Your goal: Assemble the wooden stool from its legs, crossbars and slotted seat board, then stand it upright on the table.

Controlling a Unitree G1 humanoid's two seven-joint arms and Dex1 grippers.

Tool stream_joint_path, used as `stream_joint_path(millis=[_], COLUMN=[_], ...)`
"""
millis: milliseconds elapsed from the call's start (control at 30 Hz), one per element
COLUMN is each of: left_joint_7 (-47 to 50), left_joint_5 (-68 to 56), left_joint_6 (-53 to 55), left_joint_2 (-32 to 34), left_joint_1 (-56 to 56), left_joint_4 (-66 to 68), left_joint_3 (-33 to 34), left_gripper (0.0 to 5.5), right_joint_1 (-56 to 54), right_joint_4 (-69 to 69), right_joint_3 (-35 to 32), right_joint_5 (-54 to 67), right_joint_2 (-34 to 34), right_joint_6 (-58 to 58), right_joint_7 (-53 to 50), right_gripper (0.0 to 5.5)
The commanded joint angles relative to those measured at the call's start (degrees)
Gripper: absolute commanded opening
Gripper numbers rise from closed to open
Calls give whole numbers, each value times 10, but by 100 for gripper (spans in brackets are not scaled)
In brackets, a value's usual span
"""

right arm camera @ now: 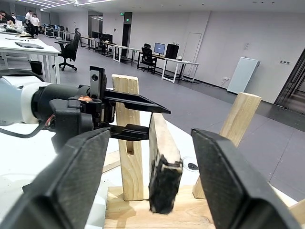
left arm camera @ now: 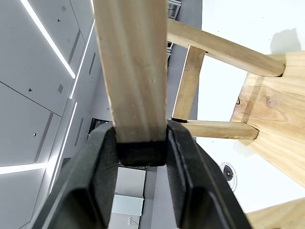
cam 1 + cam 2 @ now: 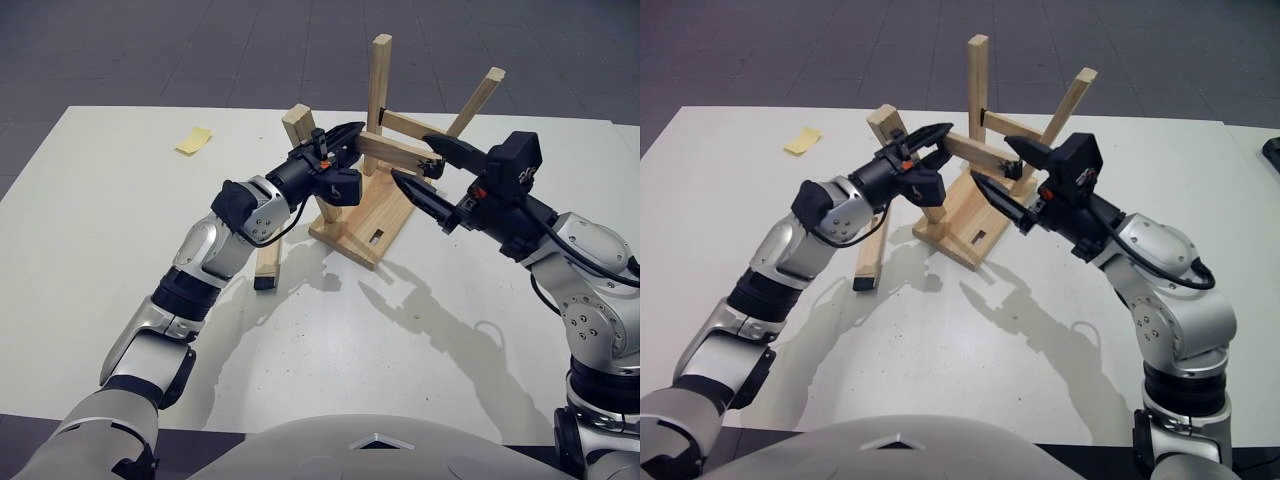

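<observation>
On the white table (image 3: 120,250) the stool (image 3: 965,210) lies upside down on its seat board (image 3: 358,225), and an open slot shows in the board's underside. Three legs rise from the board, one straight up (image 3: 379,80) and one slanting away (image 3: 478,98), with a crossbar (image 3: 410,126) joining these two. The left gripper (image 3: 352,135) sits well above the seat board, its fingers clamped on one end of another crossbar (image 3: 395,150) that runs level across the front of the stool. The right gripper (image 3: 410,158) hangs at the far end of that crossbar, fingers spread wide on either side of its black tip (image 1: 162,186) without touching it. Beside the stool a loose wooden piece (image 3: 268,262) with a black end rests on the table. Well apart from the stool lies a small yellow note (image 3: 194,140).
</observation>
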Motion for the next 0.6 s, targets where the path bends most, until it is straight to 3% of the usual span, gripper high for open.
stream_joint_path(millis=[33, 433, 600], left_joint_7=[2, 7, 13], left_joint_5=[9, 19, 25], left_joint_6=[-1, -1, -2], left_joint_2=[0, 1, -1], left_joint_1=[-2, 1, 2], left_joint_4=[-7, -7, -8], left_joint_3=[0, 1, -1], left_gripper=[132, 132, 132], right_joint_1=[-1, 0, 2], right_joint_4=[4, 16, 17], right_joint_3=[2, 12, 14], right_joint_5=[3, -4, -1], right_joint_2=[-2, -5, -5], right_joint_6=[9, 17, 22], right_joint_7=[-1, -5, -6], right_gripper=[242, 59, 52])
